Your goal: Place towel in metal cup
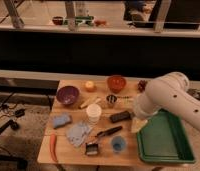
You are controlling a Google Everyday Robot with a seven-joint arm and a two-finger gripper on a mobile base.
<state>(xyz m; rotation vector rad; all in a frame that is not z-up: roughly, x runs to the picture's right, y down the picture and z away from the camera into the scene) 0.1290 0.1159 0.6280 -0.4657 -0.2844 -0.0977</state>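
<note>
The towel [79, 133] is a crumpled grey-blue cloth lying flat on the wooden table [73, 156], front left of centre. The metal cup [111, 100] is small and shiny and stands upright near the table's middle, behind a white paper cup [94, 113]. My white arm comes in from the right. Its gripper [138, 124] hangs well above the table at the left edge of the green tray [165, 156], right of the towel and in front of and to the right of the metal cup. It touches neither.
Around them are a purple bowl [67, 94], an orange [89, 86], an orange bowl [116, 82], a blue sponge [61, 120], a red pepper [53, 146], a brush [92, 148], a blue cup [118, 144], a black block [120, 117] and a black-handled tool [109, 132].
</note>
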